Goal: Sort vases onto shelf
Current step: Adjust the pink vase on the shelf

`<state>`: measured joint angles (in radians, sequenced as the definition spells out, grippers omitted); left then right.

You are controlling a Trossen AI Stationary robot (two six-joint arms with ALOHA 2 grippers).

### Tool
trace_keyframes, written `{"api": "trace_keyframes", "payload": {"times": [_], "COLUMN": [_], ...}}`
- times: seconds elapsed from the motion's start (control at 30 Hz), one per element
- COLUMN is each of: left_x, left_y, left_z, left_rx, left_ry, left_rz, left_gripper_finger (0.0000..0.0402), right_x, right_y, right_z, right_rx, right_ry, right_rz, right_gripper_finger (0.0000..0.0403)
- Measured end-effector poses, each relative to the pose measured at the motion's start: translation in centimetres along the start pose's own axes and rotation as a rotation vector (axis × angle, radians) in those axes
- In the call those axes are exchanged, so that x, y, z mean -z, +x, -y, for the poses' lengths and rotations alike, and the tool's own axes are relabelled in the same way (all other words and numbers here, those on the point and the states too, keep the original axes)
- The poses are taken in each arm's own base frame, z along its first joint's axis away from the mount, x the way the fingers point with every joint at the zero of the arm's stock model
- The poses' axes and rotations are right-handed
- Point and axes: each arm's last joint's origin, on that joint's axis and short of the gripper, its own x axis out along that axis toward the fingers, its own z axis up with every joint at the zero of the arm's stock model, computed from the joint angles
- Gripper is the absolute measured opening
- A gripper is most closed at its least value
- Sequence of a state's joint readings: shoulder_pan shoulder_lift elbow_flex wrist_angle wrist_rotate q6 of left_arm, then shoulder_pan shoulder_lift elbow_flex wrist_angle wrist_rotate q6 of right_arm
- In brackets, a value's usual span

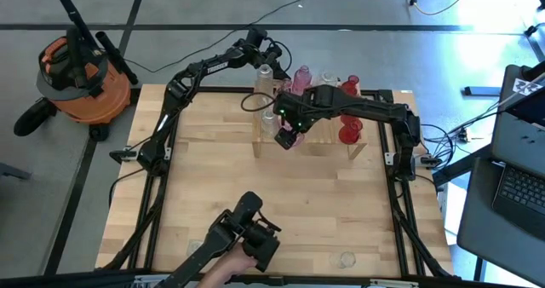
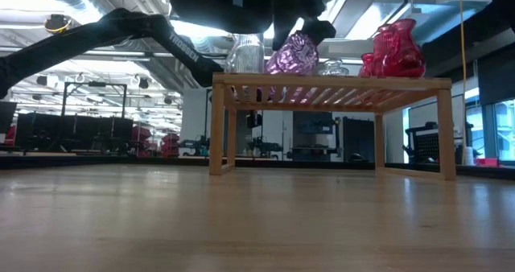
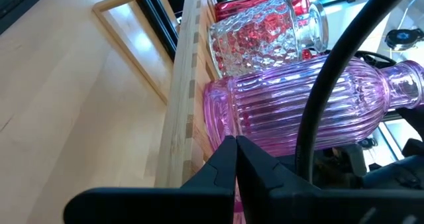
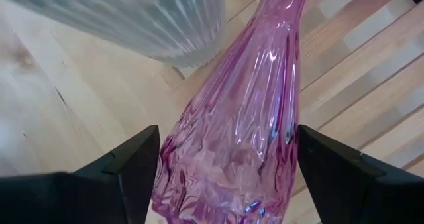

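a: what could go wrong here?

b: the right pincer (image 4: 222, 161) hangs over the near edge of the shelf (image 2: 330, 91), fingers spread wide either side of a pink fluted vase (image 4: 232, 131). they hold the glass on both sides, so i'd guess a careless move could tip it off the slats onto the bench (image 1: 281, 203), or knock the clear ribbed vase (image 4: 132, 18) just beside it.

a: and the left one?

b: the left pincer (image 3: 235, 154) has its fingers together, holding nothing, low against a pink ribbed bottle (image 3: 298, 111) at the shelf's far side. a nudge could topple that too.

a: how does the pink vase look?

b: glossy, wavy-ribbed, narrow neck flaring to a wider body. slippery, i'd judge. red vases (image 2: 394, 51) sit at the shelf's other end.
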<state>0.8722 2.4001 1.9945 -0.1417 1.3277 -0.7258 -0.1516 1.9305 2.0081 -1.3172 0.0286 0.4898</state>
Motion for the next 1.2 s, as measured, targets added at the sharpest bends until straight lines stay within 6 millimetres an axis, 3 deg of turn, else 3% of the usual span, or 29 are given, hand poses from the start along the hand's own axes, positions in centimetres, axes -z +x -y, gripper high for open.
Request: {"api": "trace_keyframes", "payload": {"times": [0.5,1.2], "left_x": [0.1,0.2], "left_y": [0.3,0.8], "left_z": [0.1,0.2], "left_rx": [0.002,0.006], "left_ry": [-0.004,-0.003], "left_rz": [-0.006,-0.014], "left_gripper_finger": [0.0000,0.0000], "right_x": [0.8,1.7], "right_y": [2.1,2.4], "right_z": [0.4,1.0], "right_rx": [0.044,0.140], "right_ry": [-0.028,-0.093], "right_rz": [-0.068,-0.156], "right_gripper_finger": [0.0296,0.0276]}}
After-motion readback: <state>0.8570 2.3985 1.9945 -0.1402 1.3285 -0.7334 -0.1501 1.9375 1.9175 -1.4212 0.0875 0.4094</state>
